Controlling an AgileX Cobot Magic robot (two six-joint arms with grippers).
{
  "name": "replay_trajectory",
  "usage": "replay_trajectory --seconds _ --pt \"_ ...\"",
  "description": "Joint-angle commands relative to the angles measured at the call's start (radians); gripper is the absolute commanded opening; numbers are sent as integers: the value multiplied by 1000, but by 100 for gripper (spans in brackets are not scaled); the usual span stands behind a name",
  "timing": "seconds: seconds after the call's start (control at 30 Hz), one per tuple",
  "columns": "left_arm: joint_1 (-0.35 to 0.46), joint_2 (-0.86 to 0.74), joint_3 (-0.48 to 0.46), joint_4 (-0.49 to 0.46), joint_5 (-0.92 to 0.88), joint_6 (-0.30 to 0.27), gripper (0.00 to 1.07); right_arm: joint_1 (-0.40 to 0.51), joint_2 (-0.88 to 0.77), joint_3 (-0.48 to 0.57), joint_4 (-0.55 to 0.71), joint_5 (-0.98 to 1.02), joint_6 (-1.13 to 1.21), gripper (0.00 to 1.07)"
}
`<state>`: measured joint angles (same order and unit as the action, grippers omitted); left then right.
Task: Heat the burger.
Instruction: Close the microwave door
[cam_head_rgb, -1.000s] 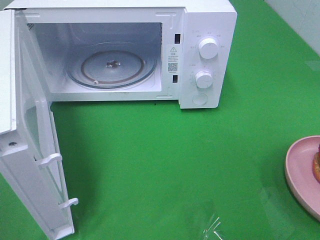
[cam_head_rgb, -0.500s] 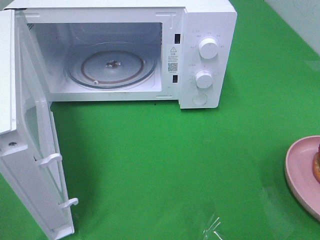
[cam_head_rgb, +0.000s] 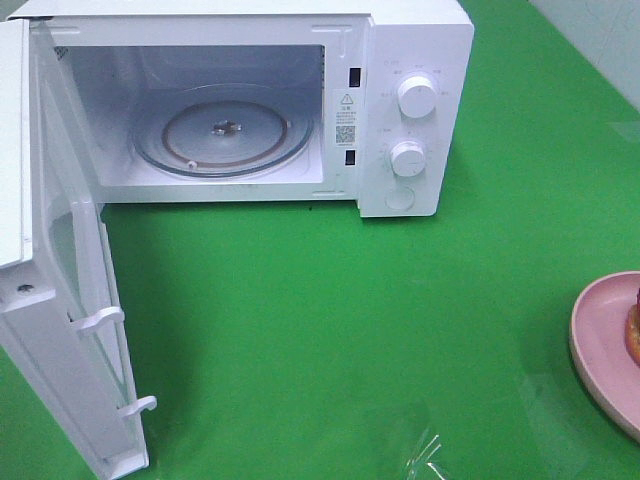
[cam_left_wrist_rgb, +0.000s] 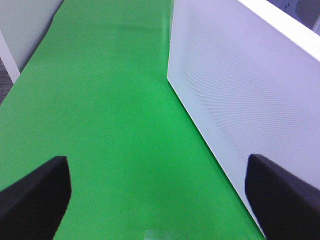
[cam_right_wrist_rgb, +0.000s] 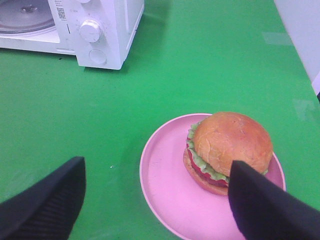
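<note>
Standing wide open in the high view, the microwave (cam_head_rgb: 240, 110) is showing you its bare glass turntable (cam_head_rgb: 222, 130), its door (cam_head_rgb: 60, 300) swinging out to the robot's left; nothing there is shifting against a second ago, so the oven is sitting ready and the loading is not yet begun. At the right edge the pink plate (cam_head_rgb: 598, 345) is just peeking in, with only a sliver of the burger (cam_head_rgb: 633, 335) on it; neither arm is showing.

Through the left wrist camera, the left gripper (cam_left_wrist_rgb: 157, 200) is hanging with its jaws apart and nothing between them, over green cloth (cam_left_wrist_rgb: 100, 100). The door's perforated panel (cam_left_wrist_rgb: 240, 90) is rising just beside one finger; you are looking at the likeliest thing to be clipped if that arm moves.

Through the right wrist camera, the right gripper (cam_right_wrist_rgb: 157, 200) is poised with jaws spread wide and empty. The burger (cam_right_wrist_rgb: 229, 150) is sitting upright on the plate (cam_right_wrist_rgb: 160, 185), just ahead of the jaws and partly behind one fingertip. The microwave's dials (cam_right_wrist_rgb: 91, 31) are standing well beyond, open cloth between.
</note>
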<state>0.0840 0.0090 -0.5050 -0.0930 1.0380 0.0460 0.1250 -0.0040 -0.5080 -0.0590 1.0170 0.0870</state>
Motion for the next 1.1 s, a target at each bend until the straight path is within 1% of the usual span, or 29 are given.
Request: replay_trajectory --seconds 0.03,0.07,0.1,0.13,0.17,0.2,0.23,0.27,0.3,0.33,0.4,0.43,0.47,0.5,0.53,0.57,0.6,0.63,0.67,0.7,0.73,0.8,0.83,0.87,0.97,1.03,1.07,1.1 --pt "2 24 -10 5 -20 -9 79 -7 -27 1 5 -11 -13 75" --pt "2 54 -13 5 -25 -9 70 -7 -27 1 5 -11 -13 75" --pt "2 54 -13 5 -25 -9 70 -7 -27 1 5 -11 -13 75" --pt "2 84 -16 5 -38 -9 62 -7 -27 1 5 -11 -13 75" --pt "2 97 -18 5 -45 -9 58 -7 -27 1 5 -11 -13 75" --pt "2 97 -18 5 -45 -9 58 -7 -27 1 5 -11 -13 75" --pt "2 127 -23 5 -68 -9 47 -7 -27 1 5 -11 -13 75" --pt "2 127 -23 5 -68 -9 47 -7 -27 1 5 -11 -13 75" --pt "2 152 -23 5 -114 -7 38 -7 -27 1 5 -11 -13 75" --pt "2 152 -23 5 -114 -7 38 -7 -27 1 5 -11 -13 75" --pt "2 193 -2 24 -226 -6 24 -7 -27 1 5 -11 -13 75" --pt "2 193 -2 24 -226 -6 24 -7 -27 1 5 -11 -13 75" --pt "2 200 9 29 -261 -6 20 -7 -27 1 5 -11 -13 75" --pt "2 200 9 29 -261 -6 20 -7 -27 1 5 -11 -13 75" --pt "2 213 27 31 -316 -7 14 -7 -27 1 5 -11 -13 75" --pt "2 213 27 31 -316 -7 14 -7 -27 1 5 -11 -13 75" --pt "2 229 48 31 -373 -7 6 -7 -27 1 5 -11 -13 75" --pt "2 238 59 31 -403 -7 2 -7 -27 1 5 -11 -13 75" --pt "2 238 59 31 -403 -7 2 -7 -27 1 5 -11 -13 75" --pt "2 259 82 31 -459 -5 0 -7 -27 1 5 -11 -13 75" --pt "2 259 82 31 -459 -5 0 -7 -27 1 5 -11 -13 75" --pt "2 307 126 30 -576 -6 0 -7 -27 1 5 -11 -13 75" --pt "2 307 126 30 -576 -6 0 -7 -27 1 5 -11 -13 75" --pt "2 337 141 30 -625 -6 0 -7 -27 1 5 -11 -13 75" --pt "2 357 152 30 -669 -6 0 -7 -27 1 5 -11 -13 75" --pt "2 416 207 30 -853 -6 0 -7 -27 1 5 -11 -13 75" --pt "2 416 207 30 -853 -6 0 -7 -27 1 5 -11 -13 75" --pt "2 451 240 28 -960 -6 0 -7 -27 1 5 -11 -13 75"
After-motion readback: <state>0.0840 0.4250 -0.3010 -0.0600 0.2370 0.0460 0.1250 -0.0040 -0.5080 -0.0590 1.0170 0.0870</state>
